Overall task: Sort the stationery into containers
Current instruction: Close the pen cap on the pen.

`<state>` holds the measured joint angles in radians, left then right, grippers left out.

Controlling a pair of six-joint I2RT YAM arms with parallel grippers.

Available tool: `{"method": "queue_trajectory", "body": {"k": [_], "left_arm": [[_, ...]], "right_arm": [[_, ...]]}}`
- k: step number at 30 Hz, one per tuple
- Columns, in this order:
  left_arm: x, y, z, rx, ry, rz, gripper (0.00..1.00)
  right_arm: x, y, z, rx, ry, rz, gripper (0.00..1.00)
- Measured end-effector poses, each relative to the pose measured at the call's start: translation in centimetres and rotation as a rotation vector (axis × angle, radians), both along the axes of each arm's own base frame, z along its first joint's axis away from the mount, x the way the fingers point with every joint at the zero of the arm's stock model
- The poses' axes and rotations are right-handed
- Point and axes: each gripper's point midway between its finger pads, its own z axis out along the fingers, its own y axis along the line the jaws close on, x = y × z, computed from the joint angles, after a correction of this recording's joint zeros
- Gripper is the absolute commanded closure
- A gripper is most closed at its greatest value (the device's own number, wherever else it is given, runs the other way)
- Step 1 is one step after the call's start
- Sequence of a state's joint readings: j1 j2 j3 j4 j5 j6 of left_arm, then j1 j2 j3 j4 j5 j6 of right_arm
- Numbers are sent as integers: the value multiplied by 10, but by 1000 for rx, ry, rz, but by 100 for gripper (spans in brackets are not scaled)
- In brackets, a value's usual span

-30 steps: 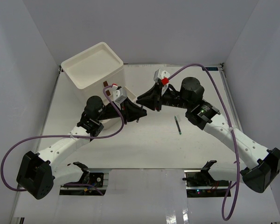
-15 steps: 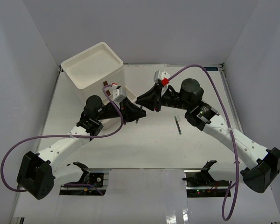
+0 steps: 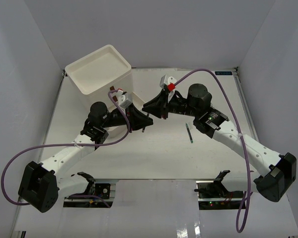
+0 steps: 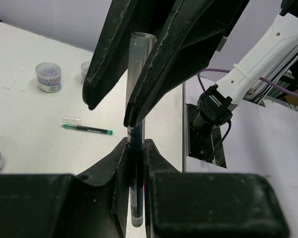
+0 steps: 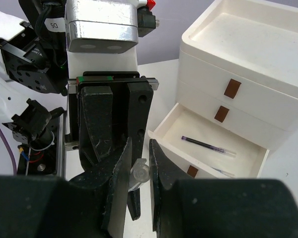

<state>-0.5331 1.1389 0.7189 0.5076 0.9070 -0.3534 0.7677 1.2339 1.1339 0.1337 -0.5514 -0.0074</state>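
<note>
Both arms are stretched in toward the middle of the table [image 3: 154, 153], and I see them meeting nose to nose: the left arm [image 3: 74, 148] comes up from the near left, the right arm [image 3: 238, 141] from the near right, wrists roughly level and facing each other. The left end effector [image 4: 135, 144] is pinched tight on the dark lower part of a pen [image 4: 135, 64], which stands crosswise to its fingers. The right end effector [image 5: 140, 158] is narrowed down onto the clear far end of that same pen, so both have hold of it, above the table just right of the drawer unit [image 5: 203, 69]. I count three drawers: the upper two are shut and the lowest drawer [image 5: 161, 134] is pulled out, each with one brown handle [image 5: 232, 88]. Inside the pulled-out one lie two pens, a purple pen [image 5: 204, 144] and a fainter second pen [image 5: 222, 171]. On the table I count one green pen [image 4: 87, 129] with a small pale stick [image 4: 71, 120] just beside it, and three clear jars [image 4: 48, 77], one of them cut off by the wrist view's edge.
</note>
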Motion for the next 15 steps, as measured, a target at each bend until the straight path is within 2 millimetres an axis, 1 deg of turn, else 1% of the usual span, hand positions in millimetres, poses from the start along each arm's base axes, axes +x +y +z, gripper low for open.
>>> {"method": "queue_trajectory", "body": {"k": [4,15], "left_arm": [[1,3,-2,-4,12,6,92],[0,10,4,-32,25,-11,94]], "right_arm": [[-1,2,-2,-4,4,3,92],[-2,9,1,24,-22,4,92]]}}
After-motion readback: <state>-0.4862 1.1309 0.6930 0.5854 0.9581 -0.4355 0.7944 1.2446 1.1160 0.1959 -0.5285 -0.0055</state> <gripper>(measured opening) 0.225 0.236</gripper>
